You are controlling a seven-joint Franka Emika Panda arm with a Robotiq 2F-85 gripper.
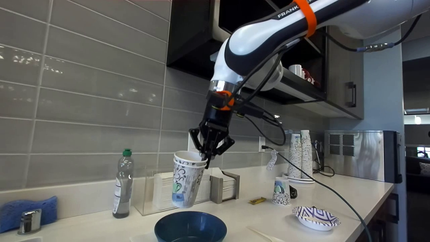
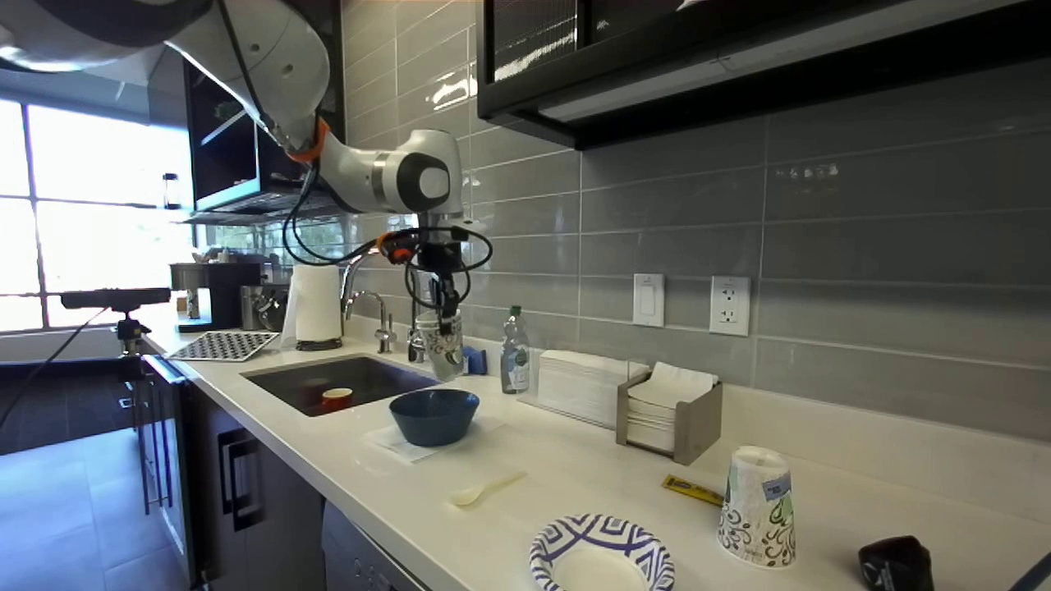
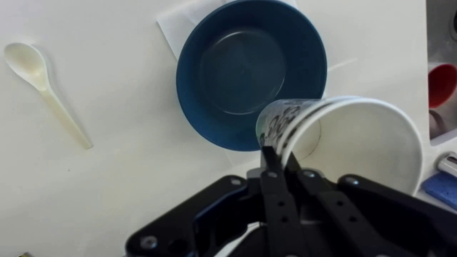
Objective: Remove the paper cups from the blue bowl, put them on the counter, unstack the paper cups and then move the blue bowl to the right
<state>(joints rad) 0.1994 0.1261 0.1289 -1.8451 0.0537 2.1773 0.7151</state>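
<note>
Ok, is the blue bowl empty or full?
Empty, as far as shows: in the wrist view, the blue bowl has a bare bottom, and the claw holds the stacked paper cups above it.

Green-capped soap bottle (image 1: pixel 123 185) upright by the grey tiled wall (image 1: pixel 97 101), just beside a clear holder (image 1: pixel 146 198) of folded paper towels (image 2: pixel 575 382); next along, a napkin holder (image 2: pixel 699 423), yellow packet (image 2: pixel 690 489) lying near it. Pale spoon (image 2: pixel 488 490) flat, blue-patterned paper dish (image 2: pixel 603 554) near it. Farther off, a paper towel roll (image 2: pixel 317 304) stands upright beyond the sink (image 2: pixel 374 384), a red vessel (image 2: pixel 337 400) in the basin; blue sponge (image 1: pixel 47 206) beside a small chrome fitting (image 1: pixel 30 222).
</note>
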